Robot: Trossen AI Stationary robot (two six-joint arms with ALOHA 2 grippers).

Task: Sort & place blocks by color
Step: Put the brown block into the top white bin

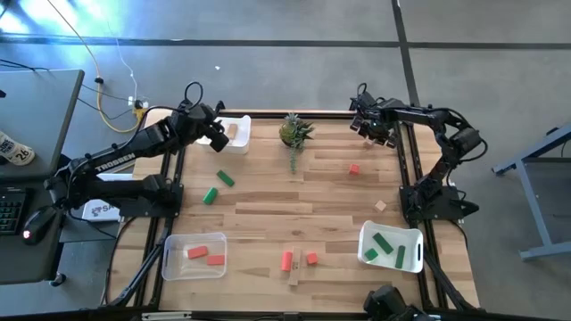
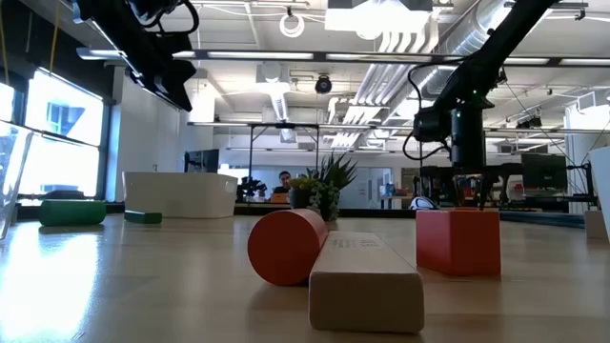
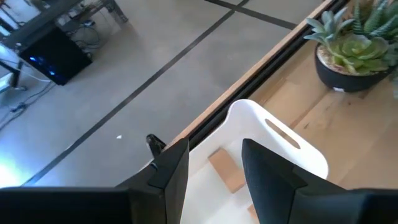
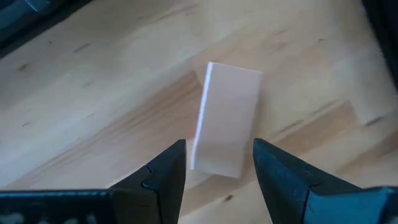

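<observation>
Evidently hovered, right gripper (image 4: 217, 163) part-open and empty above a tan block (image 4: 227, 118) near the table's far right corner, lined up for grasping; left gripper (image 3: 214, 165) likewise empty over the far-left white bin (image 3: 292, 146).

Small potted succulent (image 1: 294, 131) sits near 12 o'clock on the wooden table (image 1: 294, 201), spiky green leaves in a dark pot. White bin (image 1: 235, 134) is up around 11, another white bin (image 1: 391, 246) down at 4, and a clear plastic bin (image 1: 194, 256) at about 8. Off the table at 9 there's a desk with a keyboard (image 1: 9, 208) and mouse (image 1: 34, 223) (red light on it).
</observation>
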